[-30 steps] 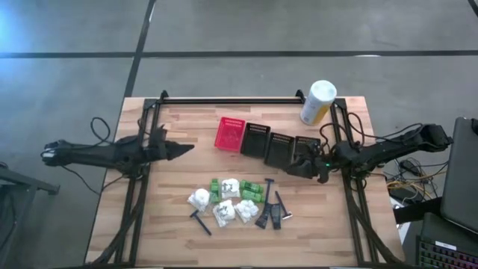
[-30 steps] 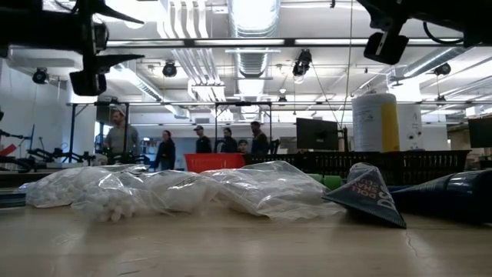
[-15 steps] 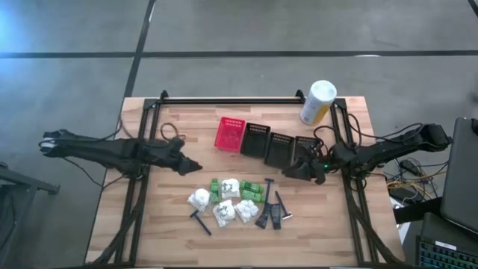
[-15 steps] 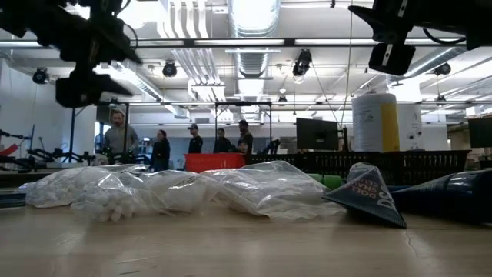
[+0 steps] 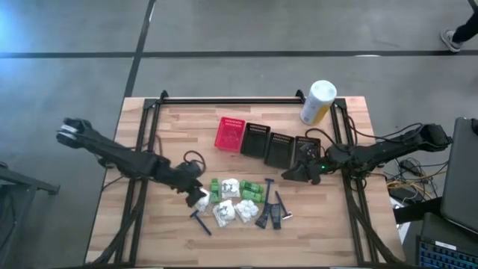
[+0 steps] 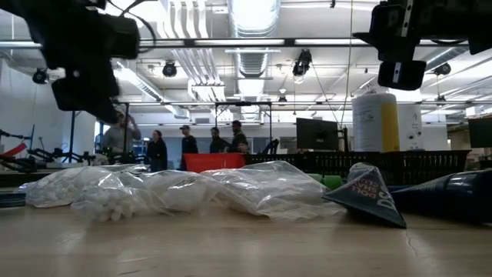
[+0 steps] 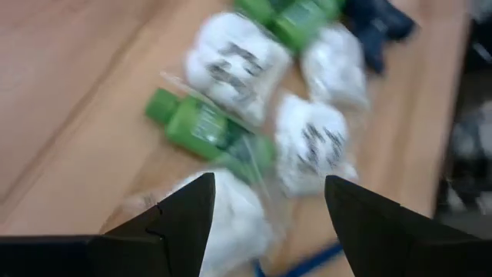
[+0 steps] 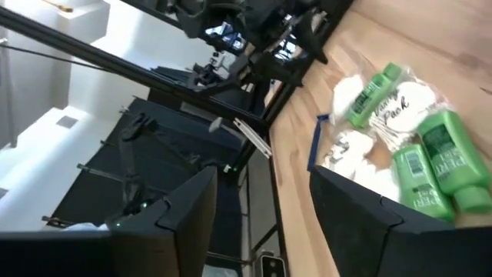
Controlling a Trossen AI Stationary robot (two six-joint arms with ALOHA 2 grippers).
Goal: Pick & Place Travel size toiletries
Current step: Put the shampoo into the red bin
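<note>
From above I see the left gripper [image 5: 196,189] over a white pouch [image 5: 199,198], jaws apart per its wrist view, right gripper [image 5: 290,174] jaws apart, low view shows people [image 6: 184,146] behind.

Evenly lit from overhead; bright ceiling fixtures [image 6: 250,15] blown out in low view. Soft, short shadows on table [image 5: 187,127]. Left wrist view heavily motion-blurred: white pouches [image 7: 238,65] and green packets [image 7: 207,127] smeared. Low view: foreground tabletop slightly soft. Right wrist view sharp, tilted.
</note>
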